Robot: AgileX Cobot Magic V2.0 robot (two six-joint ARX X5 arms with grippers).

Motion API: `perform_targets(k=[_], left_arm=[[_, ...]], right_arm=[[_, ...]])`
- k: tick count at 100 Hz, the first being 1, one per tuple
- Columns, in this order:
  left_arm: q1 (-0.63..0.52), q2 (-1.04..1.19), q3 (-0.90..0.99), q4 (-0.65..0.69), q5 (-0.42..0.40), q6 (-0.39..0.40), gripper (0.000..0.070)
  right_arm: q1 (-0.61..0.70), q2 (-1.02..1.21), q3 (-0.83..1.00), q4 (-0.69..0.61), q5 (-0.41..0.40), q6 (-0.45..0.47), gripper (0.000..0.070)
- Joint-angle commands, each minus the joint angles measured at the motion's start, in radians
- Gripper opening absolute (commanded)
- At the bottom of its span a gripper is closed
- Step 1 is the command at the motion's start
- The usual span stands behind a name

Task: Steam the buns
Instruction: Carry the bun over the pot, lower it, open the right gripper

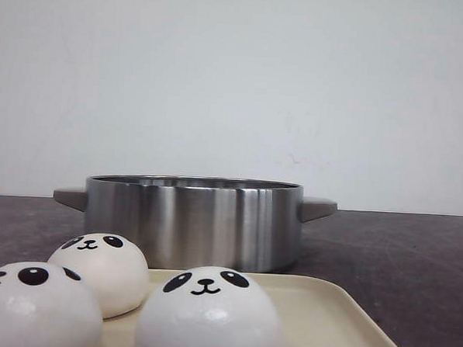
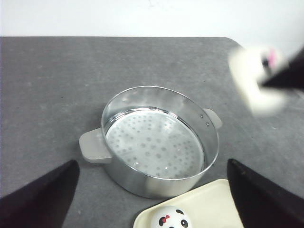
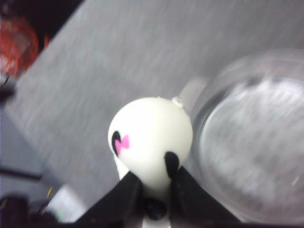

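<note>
On the bench: steel pot behind a cream tray.
Tray: three buns visible.
Right jaws: clamped on a fourth bun, held in the air beside the pot.
Left jaws: apart, above the pot, nothing between them.

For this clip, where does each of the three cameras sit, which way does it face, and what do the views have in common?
Front view: low at the table's near edge, facing forward past three buns on a cream tray to the steamer pot; no arm shows.
Left wrist view: above, looking down into the empty pot; dark fingers of the left gripper spread.
Right wrist view: behind the right gripper, closed on a bun beside the pot.
All three share the pot.
</note>
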Motion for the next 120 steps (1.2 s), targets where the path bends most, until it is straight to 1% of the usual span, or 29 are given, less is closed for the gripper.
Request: perform_targets(k=[1,10,23,51,67,87,98,105,120], left_arm=[[-0.01,0.005,0.013,0.012,-0.006,0.009,0.0608],[-0.011,0.005,0.013,0.011,-0.006,0.009,0.0608],[-0.011,0.005,0.013,0.006,-0.006,0.009,0.0608],[-0.012,0.005,0.013,0.003,-0.006,0.006,0.0608],[-0.012,0.005,0.013,-0.006,-0.006,0.006,0.0608],[-0.013,0.005,0.013,-0.052,-0.006,0.006,0.0608],[-0.013,0.005,0.013,-0.071,-0.006,0.006,0.0608],[-0.014,0.005,0.013,-0.072,-0.006,0.006,0.0608],[-0.014,0.005,0.013,-0.071,-0.006,0.006,0.0608]], right_arm=[[-0.025,0.066,0.041,-0.012,0.005,-0.052,0.0],[-0.086,0.134,0.069,-0.018,0.005,-0.075,0.0],[-0.152,0.246,0.073,-0.017,0.005,-0.083,0.0],[-0.237,0.452,0.073,0.037,0.011,-0.082,0.0],[-0.261,0.545,0.073,0.039,0.061,-0.083,0.0],[-0.274,0.593,0.073,0.083,0.089,-0.082,0.0],[-0.274,0.593,0.073,0.121,0.133,-0.082,0.0],[-0.274,0.593,0.073,0.128,0.129,-0.076,0.0],[-0.279,0.594,0.072,0.097,0.105,-0.063,0.0001]])
